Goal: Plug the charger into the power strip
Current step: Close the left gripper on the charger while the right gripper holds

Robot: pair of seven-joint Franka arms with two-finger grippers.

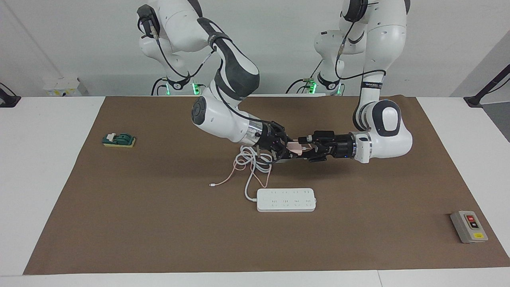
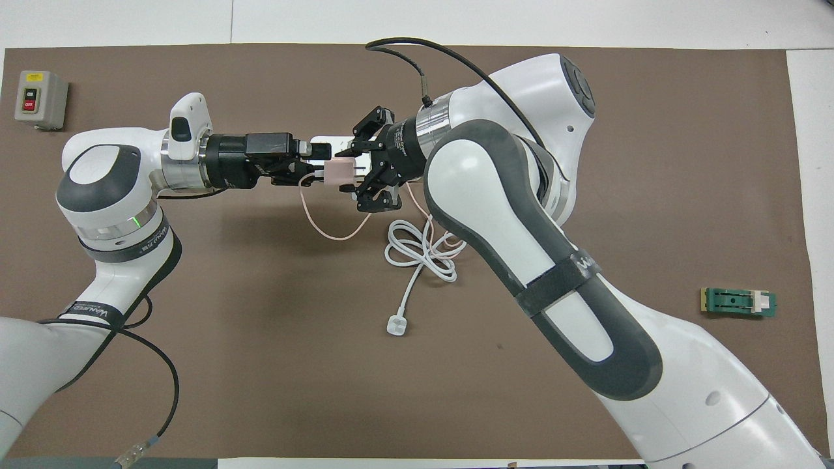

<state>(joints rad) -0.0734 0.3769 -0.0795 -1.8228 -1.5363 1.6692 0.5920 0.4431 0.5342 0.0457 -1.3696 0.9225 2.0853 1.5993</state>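
The pale-pink charger [image 1: 295, 148] [image 2: 338, 172] hangs in the air, pinched in my right gripper [image 1: 287, 150] [image 2: 355, 173], which is shut on it. Its thin pink cable [image 1: 227, 179] droops to the mat. My left gripper [image 1: 303, 148] [image 2: 318, 165] comes in level from the other end, open, with its fingers reaching alongside the charger's free end. The white power strip [image 1: 286, 200] lies flat on the brown mat, farther from the robots than both grippers. In the overhead view only a bit of the power strip [image 2: 322, 144] shows past the hands.
The strip's thick white cord lies coiled [image 1: 255, 160] [image 2: 420, 251] under the right wrist, ending in a white plug [image 2: 396, 324]. A grey button box [image 1: 469, 226] [image 2: 40, 99] sits at the left arm's end. A green block [image 1: 118, 140] [image 2: 738, 302] sits at the right arm's end.
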